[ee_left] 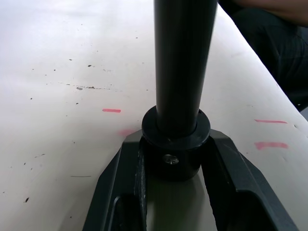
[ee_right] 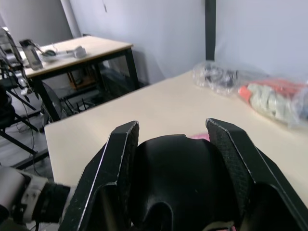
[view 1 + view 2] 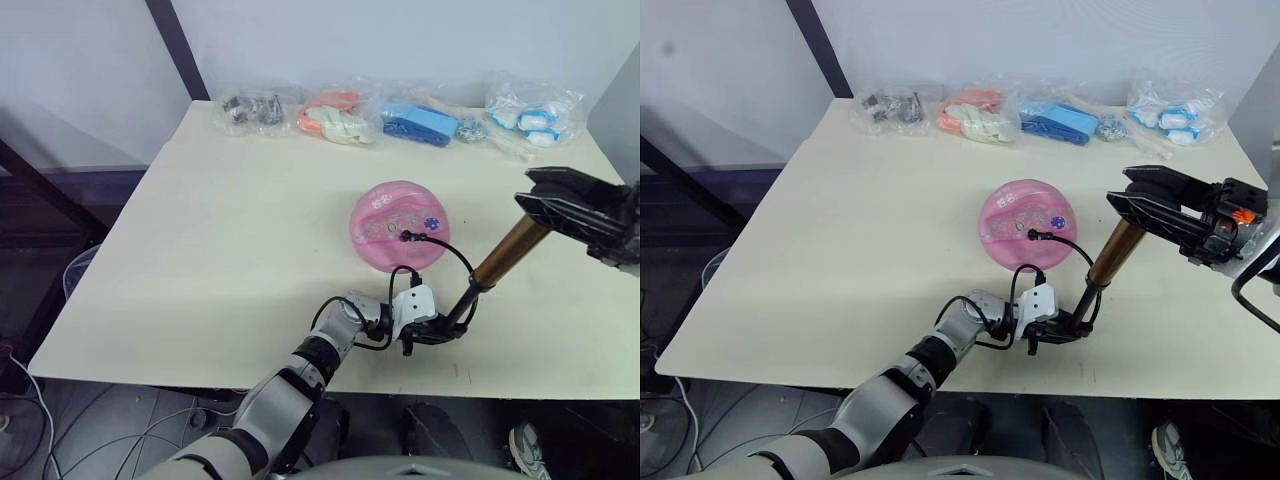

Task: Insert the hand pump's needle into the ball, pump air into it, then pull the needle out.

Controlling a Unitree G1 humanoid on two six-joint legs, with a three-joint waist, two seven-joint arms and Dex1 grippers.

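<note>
Clamping the hand pump (image 3: 507,251): left jaws on its base, right jaws on its handle.

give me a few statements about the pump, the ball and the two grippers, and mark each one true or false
1. The left gripper clamps the hand pump's lower end. True.
2. The right gripper hangs open, holding nothing. False: it grips the pump's black handle.
3. The needle sits at the ball. True.
4. The ball lies among the plastic bags. False: it sits mid-table, apart from them.
</note>
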